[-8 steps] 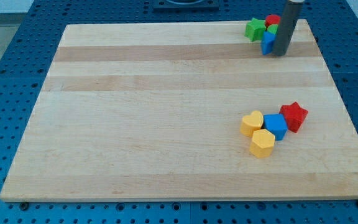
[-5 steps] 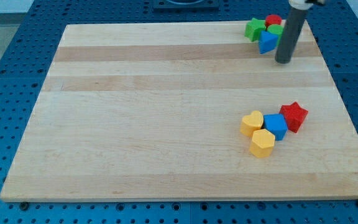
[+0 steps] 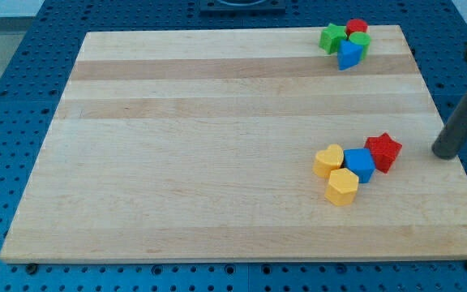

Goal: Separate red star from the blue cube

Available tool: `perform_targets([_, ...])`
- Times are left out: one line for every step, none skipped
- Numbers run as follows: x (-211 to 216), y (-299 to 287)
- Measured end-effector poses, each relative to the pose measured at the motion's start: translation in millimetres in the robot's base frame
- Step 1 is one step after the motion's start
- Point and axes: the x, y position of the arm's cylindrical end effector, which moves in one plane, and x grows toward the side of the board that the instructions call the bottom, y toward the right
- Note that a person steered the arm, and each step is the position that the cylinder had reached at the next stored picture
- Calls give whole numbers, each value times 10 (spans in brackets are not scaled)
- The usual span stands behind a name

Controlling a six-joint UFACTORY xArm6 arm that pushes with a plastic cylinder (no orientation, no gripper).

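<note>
The red star (image 3: 383,152) lies at the view's lower right of the wooden board (image 3: 217,146), touching the blue cube (image 3: 360,165) on its left. My tip (image 3: 443,154) rests on the board to the right of the red star, a short gap away and not touching it. The rod rises up and to the right from the tip.
A yellow heart (image 3: 327,161) and a yellow hexagon (image 3: 342,186) touch the blue cube on its left and lower left. At the view's top right sit a green star (image 3: 332,37), a red block (image 3: 357,27), a green block (image 3: 359,40) and a blue block (image 3: 348,54), clustered together.
My tip has moved from beside the top right cluster down and to the right, to just right of the red star. No block has moved.
</note>
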Motion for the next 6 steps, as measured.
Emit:
perform_targets([170, -278])
perform_targets([166, -607])
perform_targets([86, -914])
perform_targets([-55, -1088])
perform_targets([-210, -1178])
perform_targets([-392, -1187])
